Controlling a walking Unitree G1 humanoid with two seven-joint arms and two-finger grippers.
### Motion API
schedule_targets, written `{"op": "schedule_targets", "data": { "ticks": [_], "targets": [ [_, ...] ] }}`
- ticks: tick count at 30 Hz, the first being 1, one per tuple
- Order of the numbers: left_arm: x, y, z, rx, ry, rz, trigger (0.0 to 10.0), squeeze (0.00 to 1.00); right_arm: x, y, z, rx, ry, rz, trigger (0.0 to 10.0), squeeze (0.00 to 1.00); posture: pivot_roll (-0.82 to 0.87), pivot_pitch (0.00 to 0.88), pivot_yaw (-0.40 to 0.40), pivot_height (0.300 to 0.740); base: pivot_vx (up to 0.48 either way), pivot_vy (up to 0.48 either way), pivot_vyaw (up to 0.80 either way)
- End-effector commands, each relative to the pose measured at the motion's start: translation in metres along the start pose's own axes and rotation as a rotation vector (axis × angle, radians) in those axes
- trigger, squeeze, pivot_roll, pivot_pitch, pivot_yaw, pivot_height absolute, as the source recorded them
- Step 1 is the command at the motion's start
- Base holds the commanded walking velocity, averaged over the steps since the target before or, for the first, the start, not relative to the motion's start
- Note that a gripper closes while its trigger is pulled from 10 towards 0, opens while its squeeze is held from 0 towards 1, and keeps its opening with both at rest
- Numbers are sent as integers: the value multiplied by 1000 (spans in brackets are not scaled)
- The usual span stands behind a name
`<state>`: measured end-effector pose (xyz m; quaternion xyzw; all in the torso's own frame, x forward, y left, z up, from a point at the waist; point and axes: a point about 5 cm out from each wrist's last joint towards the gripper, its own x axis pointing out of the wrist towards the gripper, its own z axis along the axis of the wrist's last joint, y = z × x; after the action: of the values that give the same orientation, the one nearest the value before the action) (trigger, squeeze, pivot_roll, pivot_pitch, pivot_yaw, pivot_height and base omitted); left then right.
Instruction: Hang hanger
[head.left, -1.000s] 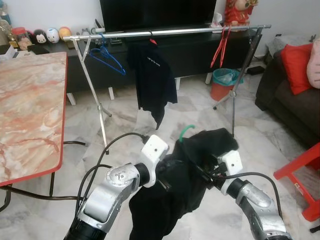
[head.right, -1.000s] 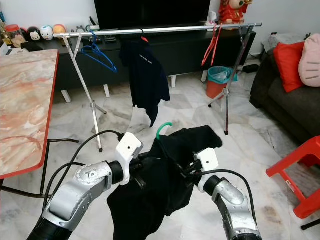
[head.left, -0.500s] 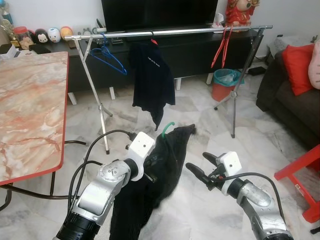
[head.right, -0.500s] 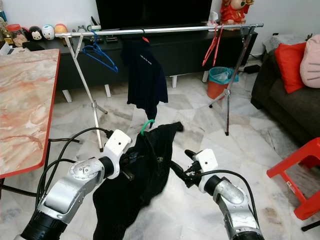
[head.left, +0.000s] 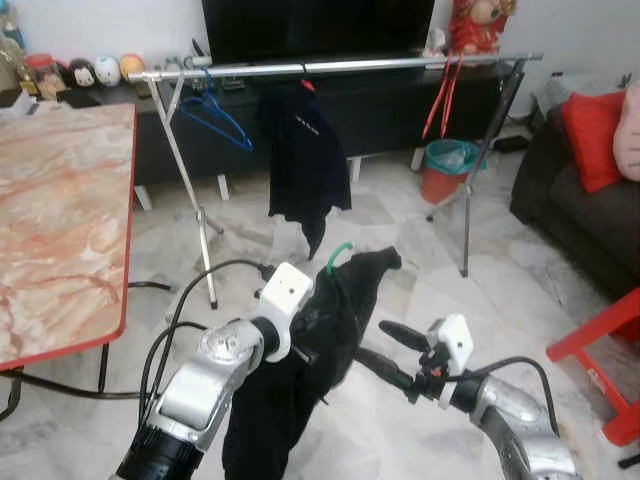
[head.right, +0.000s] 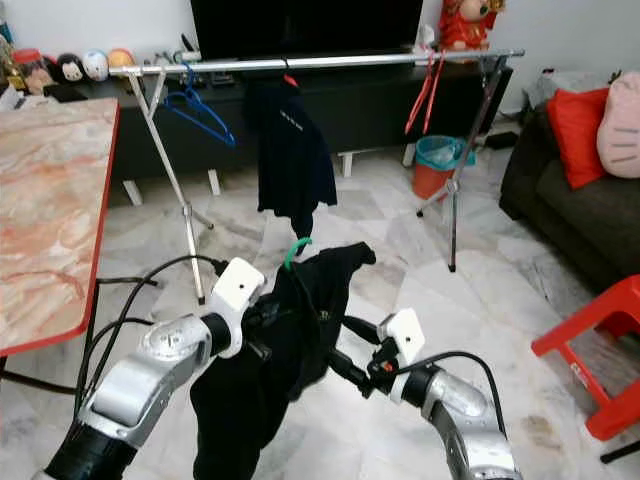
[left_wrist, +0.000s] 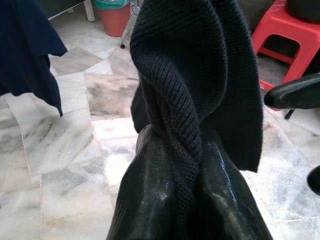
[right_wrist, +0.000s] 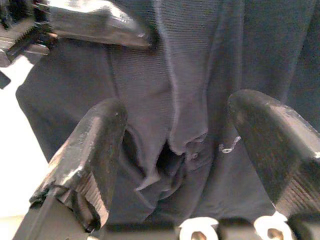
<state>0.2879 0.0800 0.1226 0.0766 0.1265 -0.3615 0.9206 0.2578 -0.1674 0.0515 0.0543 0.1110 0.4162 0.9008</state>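
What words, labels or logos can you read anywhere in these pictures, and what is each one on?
None can be read for certain.
Dark shirt on the rail: a short pale line of print on its chest, too small to read.
Black garment pinched by the left gripper: a small pale mark by the right gripper, too blurred to read.

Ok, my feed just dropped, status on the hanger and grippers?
Left gripper shut on black garment, green hanger hook poking up. Right gripper open beside the garment. Rail ahead across the floor, not reached yet.
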Motion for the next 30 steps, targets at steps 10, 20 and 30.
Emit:
{"op": "schedule_targets", "data": {
  "ticks": [10, 20, 30],
  "targets": [
    [-1, -16, 22, 53, -93, -104, 10000, 0, 9, -10, 5, -82, 8, -102, 10000, 0, -20, 0, -46, 740, 0, 0, 0],
    [0, -21, 25, 50, -101, -123, 10000, 0, 12, -6, -1, -67, 16, -77, 10000, 0, -21, 0, -49, 740, 0, 0, 0],
    [0, -23, 25, 50, -106, -135, 10000, 0, 7, -23, -2, -131, 43, -224, 4824, 0, -20, 0, -50, 740, 0, 0, 0]
  ]
}}
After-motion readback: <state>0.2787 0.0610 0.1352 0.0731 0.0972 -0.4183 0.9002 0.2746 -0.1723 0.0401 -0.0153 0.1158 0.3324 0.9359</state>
